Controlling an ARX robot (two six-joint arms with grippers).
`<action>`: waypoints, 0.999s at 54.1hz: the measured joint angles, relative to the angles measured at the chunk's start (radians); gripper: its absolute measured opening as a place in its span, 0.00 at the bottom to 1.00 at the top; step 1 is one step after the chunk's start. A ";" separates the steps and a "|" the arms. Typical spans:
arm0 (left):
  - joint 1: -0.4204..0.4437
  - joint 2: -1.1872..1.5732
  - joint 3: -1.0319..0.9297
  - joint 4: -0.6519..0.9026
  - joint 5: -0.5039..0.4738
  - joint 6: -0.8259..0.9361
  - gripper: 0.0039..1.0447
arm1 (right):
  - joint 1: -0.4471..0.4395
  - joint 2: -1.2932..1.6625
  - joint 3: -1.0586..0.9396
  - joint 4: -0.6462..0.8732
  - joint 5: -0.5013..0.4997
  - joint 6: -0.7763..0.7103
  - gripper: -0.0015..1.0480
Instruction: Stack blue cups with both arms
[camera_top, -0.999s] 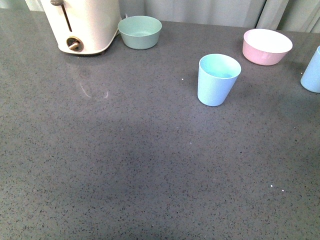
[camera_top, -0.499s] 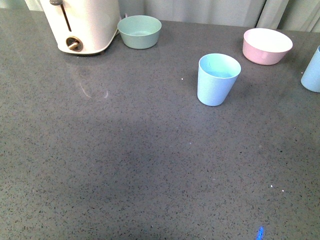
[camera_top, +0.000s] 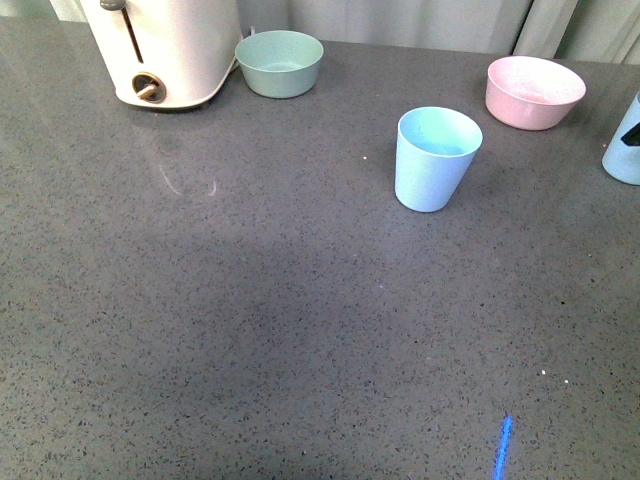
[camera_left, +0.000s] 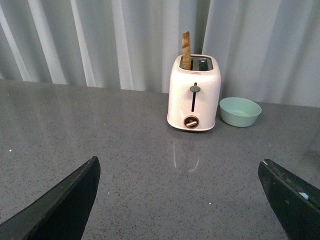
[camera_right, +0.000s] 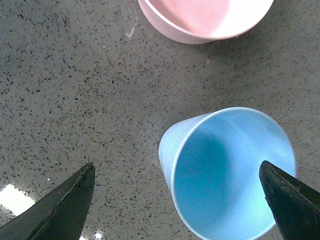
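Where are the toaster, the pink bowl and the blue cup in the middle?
toaster (camera_left: 205, 102): left wrist view, front face.
pink bowl (camera_top: 530, 114): front view, outer wall.
middle blue cup (camera_top: 434, 178): front view, outer wall.

blue cups (camera_top: 436, 160) matt plastic; countertop (camera_top: 250, 320) speckled stone, faint sheen; toaster (camera_left: 194, 95) glossy

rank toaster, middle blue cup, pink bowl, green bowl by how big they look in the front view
1. white toaster, though cropped
2. middle blue cup
3. pink bowl and pale green bowl: nearly alike, both farther back, so unranked
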 joint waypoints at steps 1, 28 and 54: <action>0.000 0.000 0.000 0.000 0.000 0.000 0.92 | 0.000 0.008 0.005 -0.003 0.002 0.000 0.91; 0.000 0.000 0.000 0.000 0.000 0.000 0.92 | 0.011 0.071 0.024 -0.010 0.036 -0.006 0.43; 0.000 0.000 0.000 0.000 0.000 0.000 0.92 | -0.005 -0.011 0.020 -0.076 0.003 -0.011 0.02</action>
